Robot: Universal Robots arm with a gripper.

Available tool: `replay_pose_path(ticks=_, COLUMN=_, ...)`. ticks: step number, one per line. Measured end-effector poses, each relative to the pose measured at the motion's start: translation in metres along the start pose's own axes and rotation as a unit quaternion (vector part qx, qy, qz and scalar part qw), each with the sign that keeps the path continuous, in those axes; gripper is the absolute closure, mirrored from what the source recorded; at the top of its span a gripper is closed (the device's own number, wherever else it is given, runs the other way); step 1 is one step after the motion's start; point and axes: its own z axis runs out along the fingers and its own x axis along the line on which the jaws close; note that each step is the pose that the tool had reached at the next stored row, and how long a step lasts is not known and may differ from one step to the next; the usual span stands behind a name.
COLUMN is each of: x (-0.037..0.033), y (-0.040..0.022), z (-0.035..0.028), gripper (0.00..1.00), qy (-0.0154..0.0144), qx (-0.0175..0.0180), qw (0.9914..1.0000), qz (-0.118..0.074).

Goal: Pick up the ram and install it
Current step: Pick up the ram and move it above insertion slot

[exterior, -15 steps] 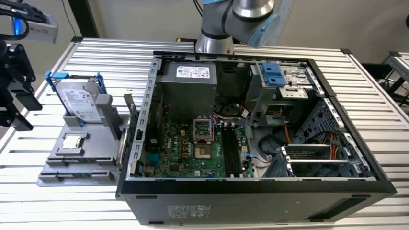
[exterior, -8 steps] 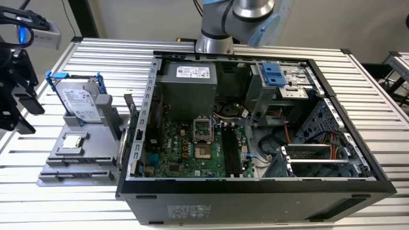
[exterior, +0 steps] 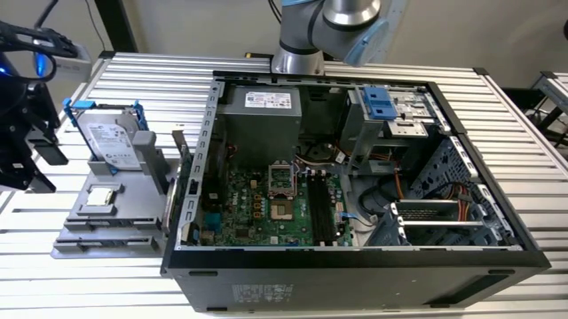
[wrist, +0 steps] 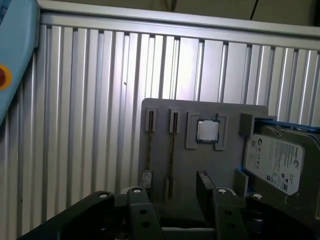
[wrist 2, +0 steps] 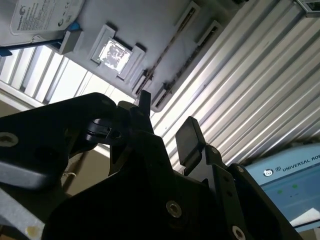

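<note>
- Gripper (wrist: 174,177): black, two fingers. The fingers (wrist: 202,180) are spread apart with nothing between them. In the exterior view it hangs over the worktop's edge on the exterior view's left, clear of everything.
- Ram (wrist: 171,150): a thin dark stick seen edge-on, standing in a narrow slot of the grey holder. A second parallel slot lies just beside it. It is apart from the gripper. In the first wrist view the fingers sit either side of the slot's line.
- Grey holder (wrist: 225,165): a flat tray on the worktop, between the worktop's edge on the exterior view's left and the computer case.
- Hard drive (wrist: 275,157): silver, in a blue bracket, propped at one end of the holder.
- Processor chip (wrist: 207,131): square and silver, in a recess between the ram slots and the hard drive.
- Computer case (exterior: 355,282): black, side open, at the middle of the worktop.
- Memory slots (exterior: 321,209): long and black, on the green motherboard (exterior: 257,206) inside the case.
- Worktop (wrist: 90,100): ribbed aluminium.
</note>
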Motion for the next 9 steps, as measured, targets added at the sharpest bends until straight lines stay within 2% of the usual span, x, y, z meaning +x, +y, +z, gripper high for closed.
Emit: replay_pose_path(ticks=9, x=0.0006, y=-0.0001, z=0.0122, gripper=0.00, qy=-0.0001, qx=0.0004, qw=0.99995, qz=0.010)
